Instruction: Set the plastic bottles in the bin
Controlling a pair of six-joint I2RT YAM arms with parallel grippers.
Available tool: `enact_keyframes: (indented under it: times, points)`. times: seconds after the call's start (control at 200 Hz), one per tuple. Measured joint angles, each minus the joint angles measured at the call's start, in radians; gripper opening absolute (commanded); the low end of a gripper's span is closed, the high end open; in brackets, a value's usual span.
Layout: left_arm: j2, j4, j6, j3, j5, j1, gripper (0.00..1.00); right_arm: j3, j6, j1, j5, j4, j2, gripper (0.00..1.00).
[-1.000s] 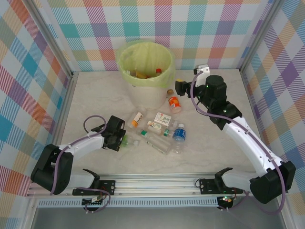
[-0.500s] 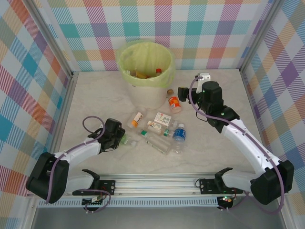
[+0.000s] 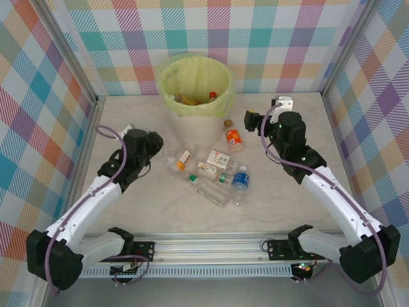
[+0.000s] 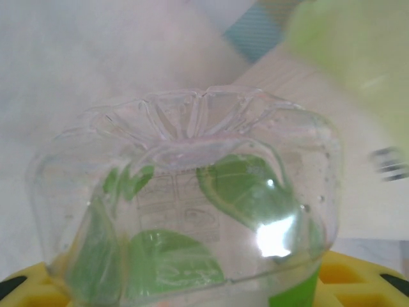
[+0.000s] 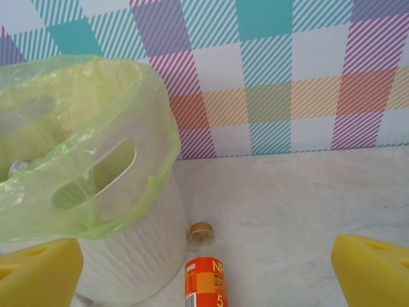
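1. The left pincer (image 3: 155, 152) pinches a clear green-labelled bottle (image 4: 192, 217) between its yellow fingers (image 4: 358, 276). The wrist camera looks straight at the bottle's ribbed base, with a yellow-green blur at upper right
2. Seen from overhead, the left pincer sits just left of the scattered bottles, in front and to the left of the bin (image 3: 165, 82)
3. The right pincer (image 3: 250, 119) stands spread wide and grips nothing. Its yellow pads (image 5: 38, 272) sit in the two bottom corners of the wrist view, well apart
4. The bin, a white bucket lined with a yellow-green bag, stands at the far centre of the worktop (image 3: 166, 214), close to the plaid back wall. Several binned bottles (image 3: 192, 99) show over its rim, one of them with a red cap
5. An orange-labelled bottle (image 3: 234, 139) lies near the bin's base on the right side, and it has a gold cap. It lies ahead of the right pincer, between its pads in the wrist view
6. More bottles lie loose in the middle of the worktop, between the two arms: a white-labelled bottle with an orange cap (image 3: 184, 160), a blue-labelled bottle (image 3: 240, 179) and a clear bottle on its side (image 3: 214, 192), with smaller ones packed between them
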Motion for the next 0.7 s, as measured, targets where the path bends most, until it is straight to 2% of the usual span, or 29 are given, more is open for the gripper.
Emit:
enact_keyframes:
  times: [0.19, 0.315, 0.53, 0.7]
  points:
    - [0.12, -0.003, 0.164, 0.291, 0.043, 0.001, 0.5, -0.035, 0.018, 0.0, 0.024, 0.031, -0.044, 1.0]
    - [0.203, 0.06, 0.229, 0.435, 0.087, 0.001, 0.51, -0.04, 0.02, 0.0, 0.032, 0.031, -0.064, 1.0]
    - [0.343, 0.166, 0.319, 0.576, 0.115, 0.001, 0.5, -0.042, 0.02, 0.0, 0.033, 0.031, -0.088, 1.0]
    - [0.411, 0.237, 0.425, 0.605, 0.147, 0.001, 0.52, -0.043, 0.024, 0.0, 0.032, 0.023, -0.095, 1.0]
